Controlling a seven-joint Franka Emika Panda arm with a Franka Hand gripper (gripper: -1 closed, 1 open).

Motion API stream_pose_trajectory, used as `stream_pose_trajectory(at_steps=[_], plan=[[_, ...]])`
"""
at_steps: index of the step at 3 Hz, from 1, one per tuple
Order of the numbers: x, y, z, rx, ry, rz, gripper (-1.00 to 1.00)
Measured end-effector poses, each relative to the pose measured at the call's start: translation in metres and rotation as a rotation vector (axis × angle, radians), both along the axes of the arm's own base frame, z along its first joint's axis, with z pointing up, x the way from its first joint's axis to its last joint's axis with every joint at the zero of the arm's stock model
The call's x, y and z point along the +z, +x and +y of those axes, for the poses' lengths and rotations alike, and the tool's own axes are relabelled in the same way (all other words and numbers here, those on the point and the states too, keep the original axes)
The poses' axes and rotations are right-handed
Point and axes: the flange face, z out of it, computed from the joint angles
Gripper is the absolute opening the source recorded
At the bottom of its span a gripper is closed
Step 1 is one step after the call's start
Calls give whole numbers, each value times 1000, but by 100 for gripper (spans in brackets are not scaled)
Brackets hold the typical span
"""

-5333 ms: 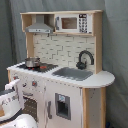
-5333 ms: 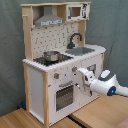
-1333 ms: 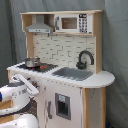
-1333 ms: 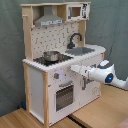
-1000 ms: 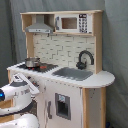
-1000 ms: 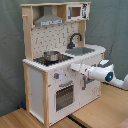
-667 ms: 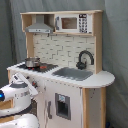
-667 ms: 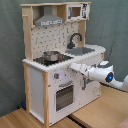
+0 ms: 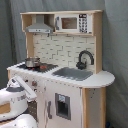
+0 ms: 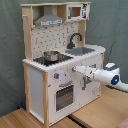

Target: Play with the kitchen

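Grey curtain backs everything. Nearest, the white arm's end effector (image 10: 77, 69) reaches the knob panel of the tall white-and-light-wood toy kitchen (image 10: 47, 82) standing on a wooden floor (image 10: 95, 112); whether it grips, I cannot tell. Approach squarely, pressing gently. Farther back, a small steel pot (image 10: 50, 55) sits on the hob.

Behind my work area hangs a grey-green curtain (image 10: 11, 55), creased in vertical folds, filling the backdrop in both exterior views; underfoot in the second exterior view lies a light wood surface (image 10: 95, 114), seamed between panels; lighting soft and even.
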Motion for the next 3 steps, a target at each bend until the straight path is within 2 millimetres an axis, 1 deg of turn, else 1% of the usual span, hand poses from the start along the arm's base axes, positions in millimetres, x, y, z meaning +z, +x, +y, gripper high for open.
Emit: stream_pose_trajectory(at_steps=[2, 3], plan=[[2, -38, 27, 3, -80, -32, 100], [7, -48, 49, 13, -146, -52, 100]])
